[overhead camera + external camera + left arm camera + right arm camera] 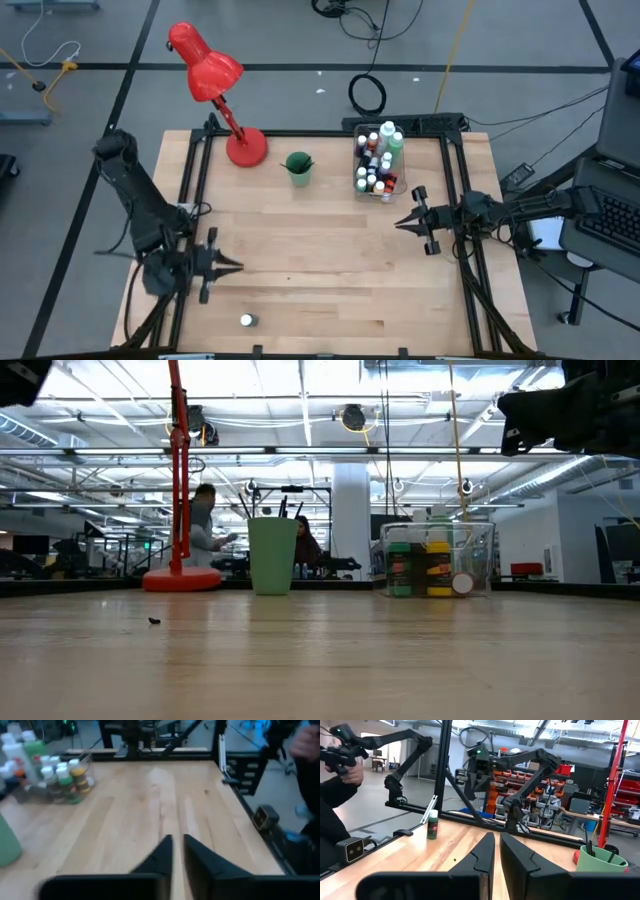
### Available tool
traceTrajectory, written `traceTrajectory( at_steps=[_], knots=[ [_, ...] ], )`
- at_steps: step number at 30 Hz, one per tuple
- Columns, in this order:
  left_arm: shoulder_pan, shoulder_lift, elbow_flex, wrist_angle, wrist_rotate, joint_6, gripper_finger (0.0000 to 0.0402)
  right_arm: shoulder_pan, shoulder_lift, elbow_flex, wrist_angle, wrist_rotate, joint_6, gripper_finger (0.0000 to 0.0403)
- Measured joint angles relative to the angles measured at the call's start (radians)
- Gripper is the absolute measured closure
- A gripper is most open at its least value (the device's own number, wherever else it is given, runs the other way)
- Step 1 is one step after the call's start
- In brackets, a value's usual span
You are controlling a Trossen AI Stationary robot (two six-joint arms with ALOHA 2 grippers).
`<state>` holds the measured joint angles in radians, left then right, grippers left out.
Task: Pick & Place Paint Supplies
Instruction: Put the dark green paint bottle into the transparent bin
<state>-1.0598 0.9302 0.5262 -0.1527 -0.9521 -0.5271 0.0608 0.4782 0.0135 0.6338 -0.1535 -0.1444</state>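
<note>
Several white-capped paint bottles (378, 160) stand packed in a clear bin (362, 186) at the table's far right. One small green bottle (247, 320) with a white cap stands alone and upright near the front edge, and the right wrist view also shows the bottle (433, 825). Dark brushes stick up out of a green cup (297, 167). My left gripper (236, 266) hovers over the table's left part, pointing right, shut and holding nothing. My right gripper (400, 223) hangs at the right, just nearer than the bin, pointing left, shut and holding nothing.
A red desk lamp (215, 80) stands with its base (246, 148) at the far left corner. A black frame rail (455, 180) runs round the table. The bare wood (320, 260) between the two grippers has free room. People show in the room beyond the table.
</note>
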Motion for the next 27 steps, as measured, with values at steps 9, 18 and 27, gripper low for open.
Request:
traceTrajectory(
  at_steps=[9,18,27],
  knots=[
    [-0.077,0.168,0.023,0.059,-0.019,0.012,0.035,0.0,0.002,0.0,-0.001,-0.003,0.0,0.038],
    [-0.073,0.29,0.023,0.228,0.127,0.042,0.0215,0.0,0.002,0.0,0.014,-0.003,-0.011,0.038],
    [-0.073,0.368,0.023,0.304,0.233,0.093,0.0106,0.0,0.002,0.0,0.021,-0.003,-0.047,0.038]
  ],
)
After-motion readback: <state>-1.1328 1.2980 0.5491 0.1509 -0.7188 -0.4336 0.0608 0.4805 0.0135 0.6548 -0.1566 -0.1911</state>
